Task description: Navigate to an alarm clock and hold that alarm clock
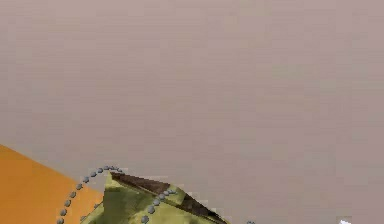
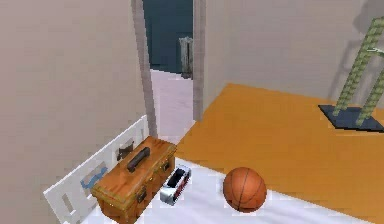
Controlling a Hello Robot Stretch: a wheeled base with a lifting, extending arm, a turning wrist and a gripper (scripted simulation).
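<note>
Arm side view: small white-and-black boxy item [image 2: 175, 186], probably the alarm clock, is seen just beside a brown wooden case [image 2: 137, 178], with an orange basketball [image 2: 244, 188] nearby, all on a white surface [image 2: 300, 212]. Hand state can't be told. Case or ball could easily get bumped during a reach.

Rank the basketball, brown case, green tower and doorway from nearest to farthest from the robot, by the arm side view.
1. Basketball and brown case, both low on the white surface; too close to call.
2. Green tower, right, on the orange surface.
3. Doorway, top, left of middle.
</note>
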